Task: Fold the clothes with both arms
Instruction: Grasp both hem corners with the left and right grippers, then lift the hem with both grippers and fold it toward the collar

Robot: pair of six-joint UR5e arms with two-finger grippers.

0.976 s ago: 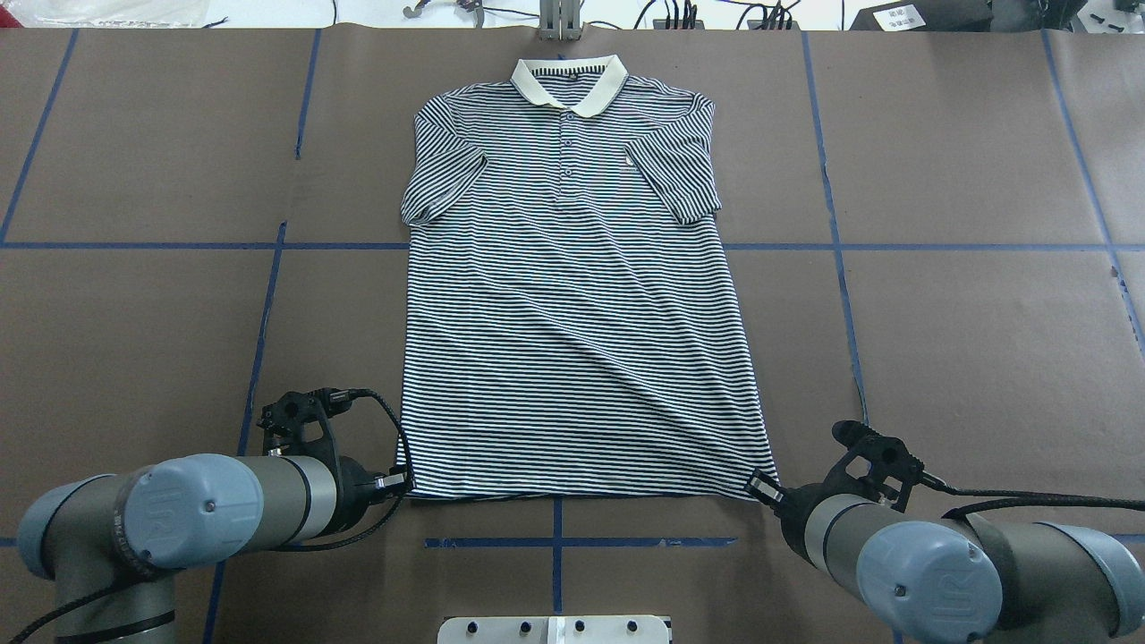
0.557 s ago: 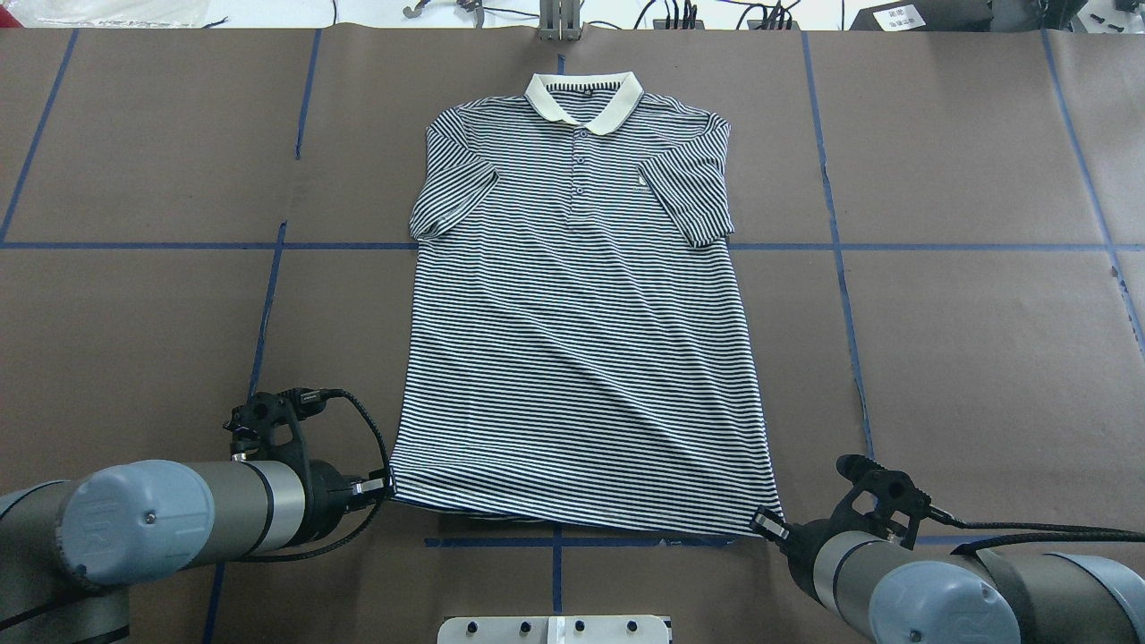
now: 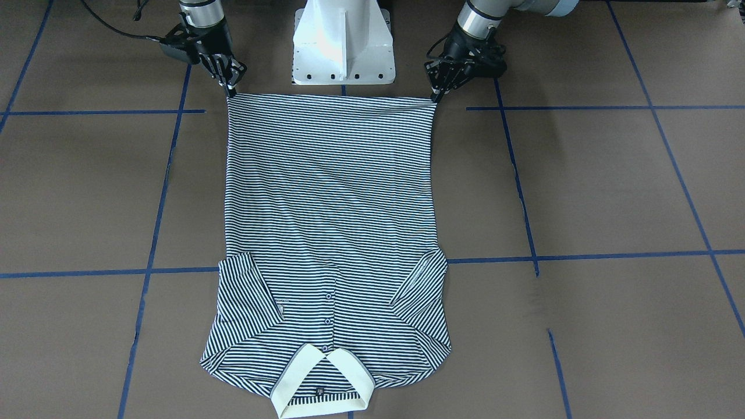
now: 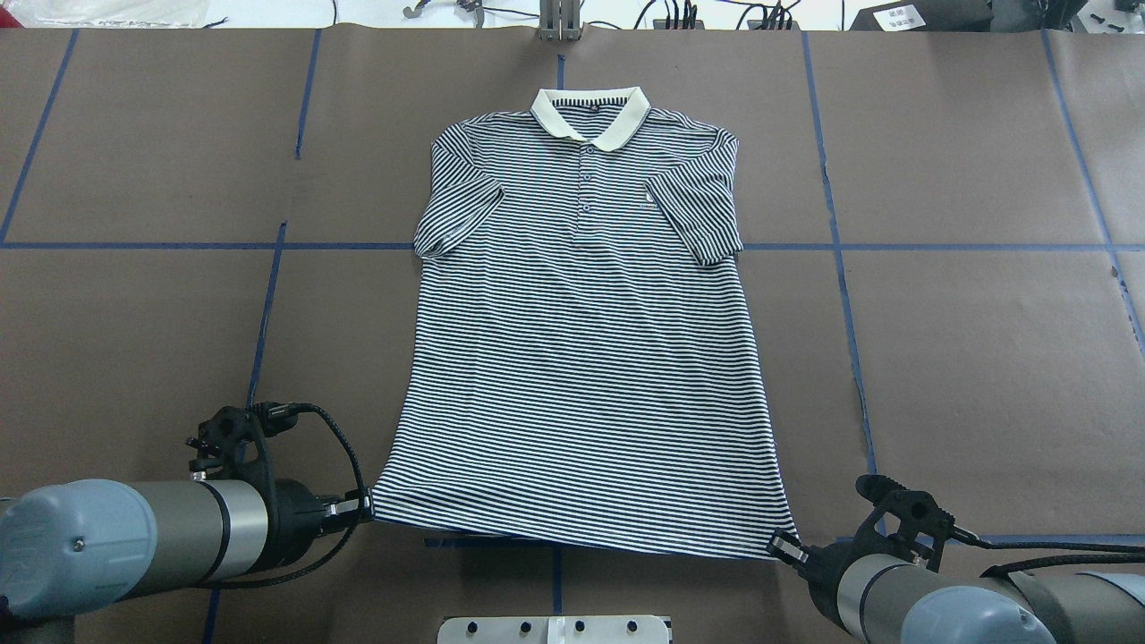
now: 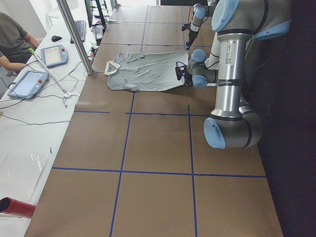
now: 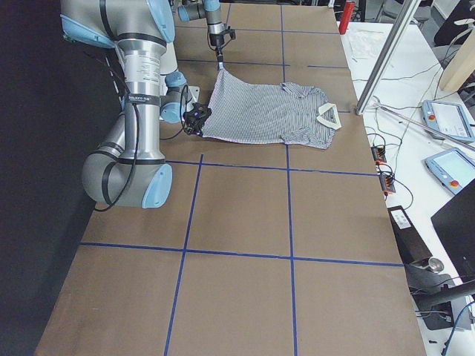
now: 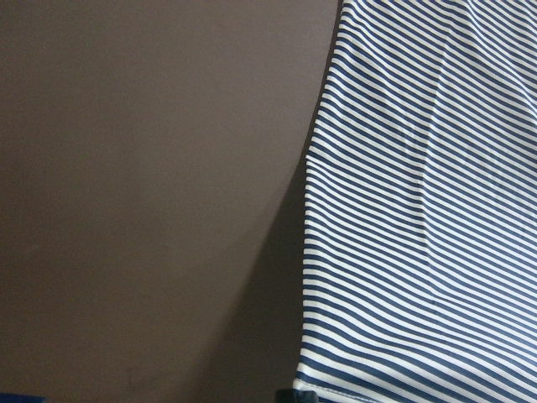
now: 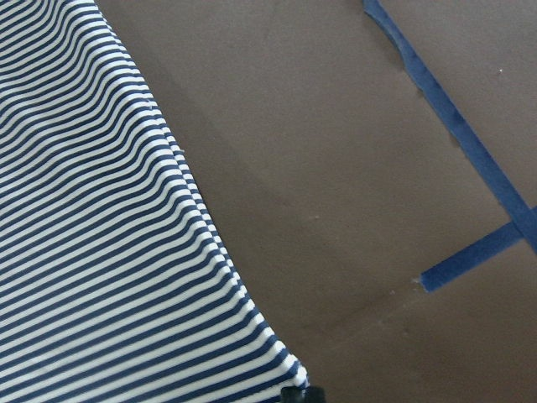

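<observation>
Since the earlier frame both arms have pulled back toward the robot and dragged the polo shirt (image 4: pixel 581 340) with them. Its collar (image 4: pixel 590 112) now sits farther from the far desk edge, and its hem (image 4: pixel 581 541) lies over the near blue tape lines (image 4: pixel 179 246).

Counts:
- one polo shirt
- one cream collar
- two short sleeves
- three placket buttons (image 4: pixel 586 177)
- one chest logo (image 4: pixel 646 199)
- two arms: left arm (image 4: pixel 134 546) and right arm (image 4: pixel 939 599)
- one white pedestal base (image 3: pixel 343 41)

Left fingers (image 4: pixel 356 510) are clamped together on the hem corner on the robot's left. Right fingers (image 4: pixel 784 547) are clamped on the other hem corner. The front-facing view shows both fingertip pairs pinched to a point on the corners.

The hem is stretched nearly straight between the two grips and raised slightly off the desk (image 4: pixel 984 358), with a shadow under it. The side edges are smooth and flare a little toward the hem. Wide brown desk surface lies on both sides of the shirt, a narrower strip lies past the collar, and only a short strip lies between the hem and the base.

The shirt lies front up at the desk's middle. Its long axis runs straight away from the robot, collar at the far end and hem at the near end. Both sleeves lie angled in over the chest.
</observation>
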